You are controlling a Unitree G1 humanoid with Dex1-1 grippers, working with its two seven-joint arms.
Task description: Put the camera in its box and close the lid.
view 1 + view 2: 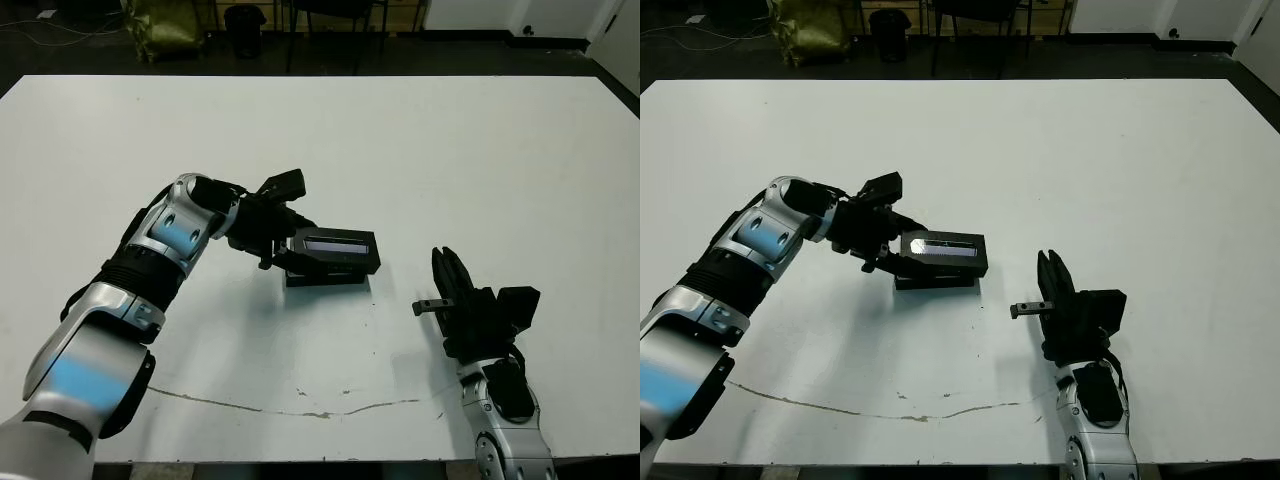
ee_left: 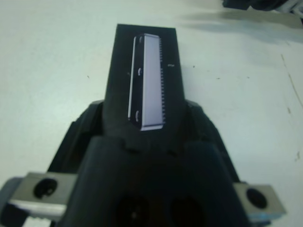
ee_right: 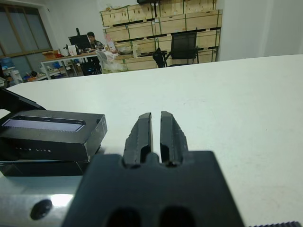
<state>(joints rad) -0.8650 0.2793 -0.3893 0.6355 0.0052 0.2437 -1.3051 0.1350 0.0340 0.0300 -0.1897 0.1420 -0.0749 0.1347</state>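
1. Near the middle of the white table (image 1: 420,150), the lid (image 1: 335,247) sits on top of the box (image 1: 325,277), its pale grey glossy strip facing up
2. Only a thin dark edge of the box shows beneath the lid, which seems slightly tilted and not fully seated
3. Reaching in from the robot's left, the left claw (image 1: 283,252) pinches the near end of the lid; in the left wrist view the lid (image 2: 146,71) runs straight out from between the black fingers
4. Well apart on the right side of the table, the right claw (image 1: 447,275) points level across the table with its two fingers (image 3: 141,135) pressed together and nothing between them
5. From the right wrist view the stacked lid (image 3: 52,127) and box (image 3: 45,166) lie beside that claw, not touching it
6. No camera can be made out; whether it lies under the lid cannot be told
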